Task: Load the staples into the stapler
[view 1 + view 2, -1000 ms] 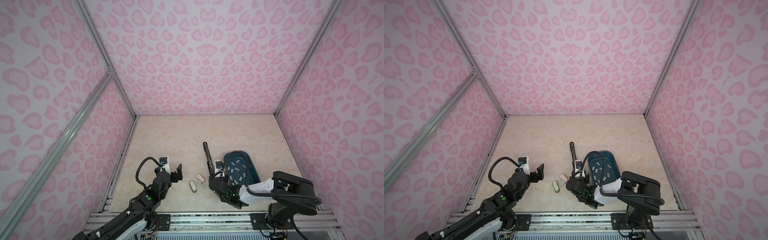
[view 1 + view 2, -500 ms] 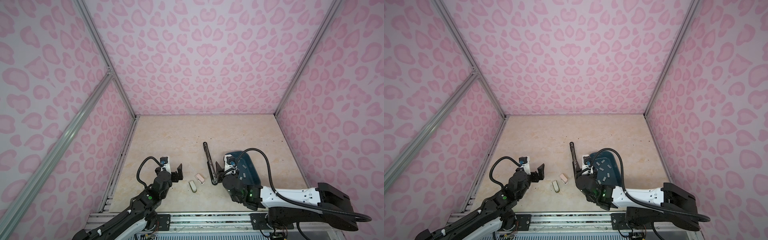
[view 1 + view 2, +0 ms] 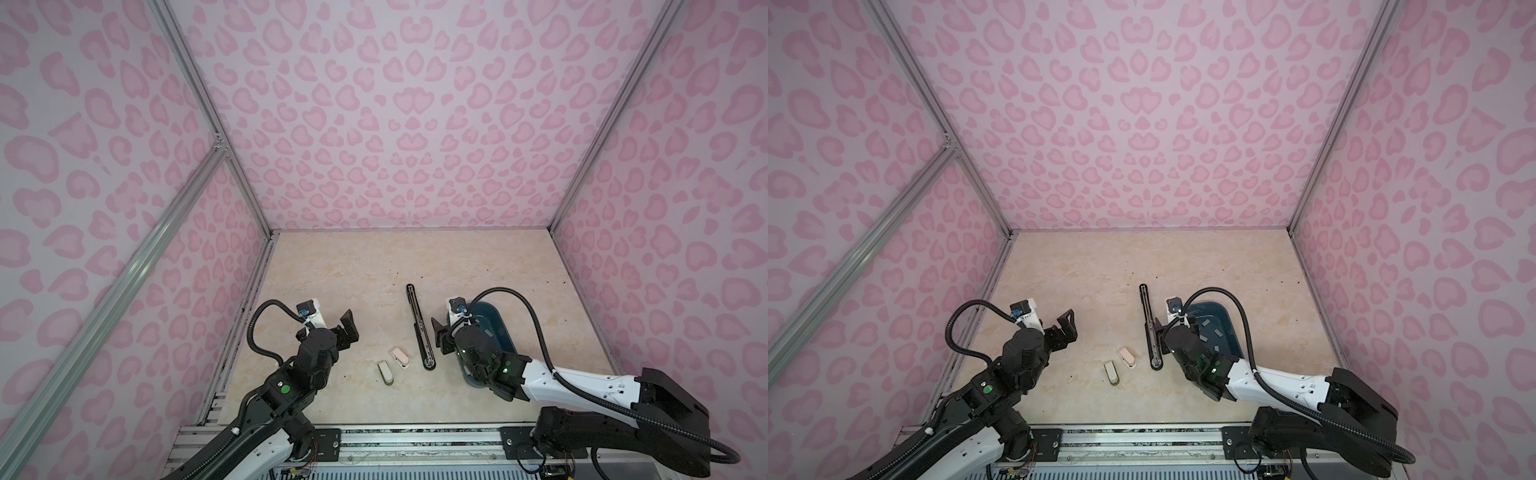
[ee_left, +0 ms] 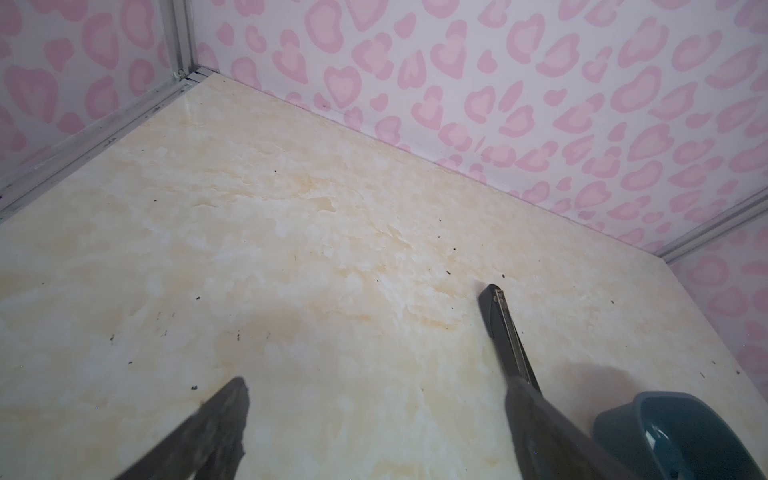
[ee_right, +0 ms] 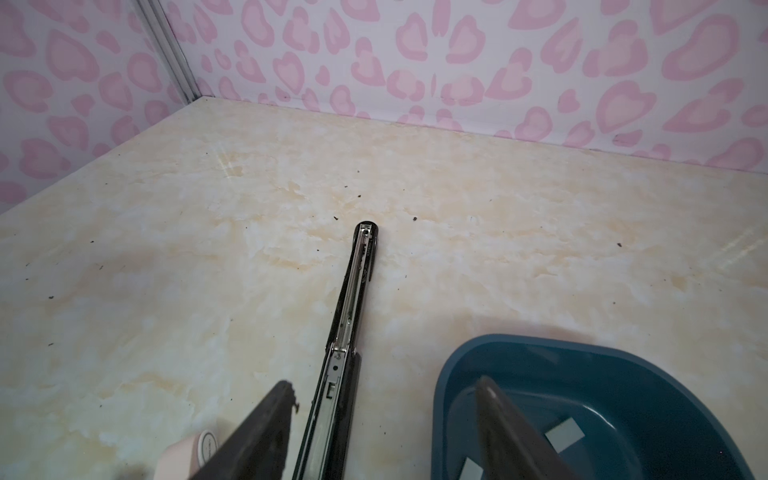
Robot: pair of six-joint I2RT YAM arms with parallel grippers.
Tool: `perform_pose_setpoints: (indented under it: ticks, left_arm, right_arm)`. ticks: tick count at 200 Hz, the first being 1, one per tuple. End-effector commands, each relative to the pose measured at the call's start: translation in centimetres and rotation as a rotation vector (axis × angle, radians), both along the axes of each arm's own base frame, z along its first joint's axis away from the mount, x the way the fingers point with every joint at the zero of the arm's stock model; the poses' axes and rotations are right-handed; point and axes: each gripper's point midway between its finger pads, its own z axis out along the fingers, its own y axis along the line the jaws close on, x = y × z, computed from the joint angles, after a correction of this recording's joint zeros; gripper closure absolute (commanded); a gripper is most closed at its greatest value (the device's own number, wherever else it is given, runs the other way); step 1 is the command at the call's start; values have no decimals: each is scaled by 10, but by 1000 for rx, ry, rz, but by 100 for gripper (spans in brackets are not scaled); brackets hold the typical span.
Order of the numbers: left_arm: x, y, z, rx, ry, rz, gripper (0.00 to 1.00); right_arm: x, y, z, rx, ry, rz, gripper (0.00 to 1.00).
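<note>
The stapler (image 3: pixel 419 328) was laid on the tabletop (image 3: pixel 353 270), opened out flat into one long black line. Its long axis ran from the near edge toward the back wall, and its far rounded end was leaned slightly to the left in both top views. In the right wrist view the metal channel of the stapler (image 5: pixel 351 299) was turned upward along the far half, with the tip pointed at the back wall.

The staples (image 3: pixel 1219 332) were seen as short flat grey strips lying loose in a dark blue tray (image 3: pixel 1212 306). The tray was set just beside the stapler, on its right in the top views.

The right tool (image 5: pixel 384 382) was held well above the tabletop with its jaws spread wide and nothing pinched. One finger (image 5: pixel 266 415) was held on the tray side of the stapler and the other was over the inside of the tray. The stapler was thus not straddled. Nothing was touched.

A pink small stapler (image 3: pixel 400 356) and a pale small stapler (image 3: pixel 385 371) were laid left of the stapler's near end, the pink one nearer to it.

The left tool (image 3: pixel 347 328) was held over bare tabletop, well apart from the stapler. Its jaws were spread fully and it was empty.
</note>
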Motion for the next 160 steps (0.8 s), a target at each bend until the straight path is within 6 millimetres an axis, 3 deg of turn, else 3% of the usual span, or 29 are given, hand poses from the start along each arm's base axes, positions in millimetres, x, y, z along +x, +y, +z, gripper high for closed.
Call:
perform_pose_setpoints:
  ticks: [1, 43, 69, 97, 111, 133, 148, 160]
  left_arm:
    - [-5, 16, 11, -61, -59, 79, 3]
    - [-18, 10, 59, 32, -76, -59, 3]
    - [-21, -7, 99, 142, -164, -206, 3]
    - [-14, 5, 128, 338, -166, -162, 4]
    - [-11, -5, 141, 475, -181, -242, 0]
    - [-2, -10, 147, 757, -151, -314, 7]
    - [7, -2, 149, 911, -96, -284, 8]
    - [10, -6, 146, 998, -67, -333, 8]
  right_arm:
    - [10, 4, 5, 28, -36, 61, 26]
    - [29, -20, -21, -66, 18, 31, 27]
    - [23, -29, -35, -125, 15, 69, 25]
    - [16, -32, -42, -98, 12, 91, 24]
    - [15, -30, -46, -72, 22, 119, 24]
    - [15, -33, -48, -67, 29, 115, 24]
    - [10, -40, -42, -49, -11, 102, 21]
    - [5, -44, -35, -24, -34, 105, 19]
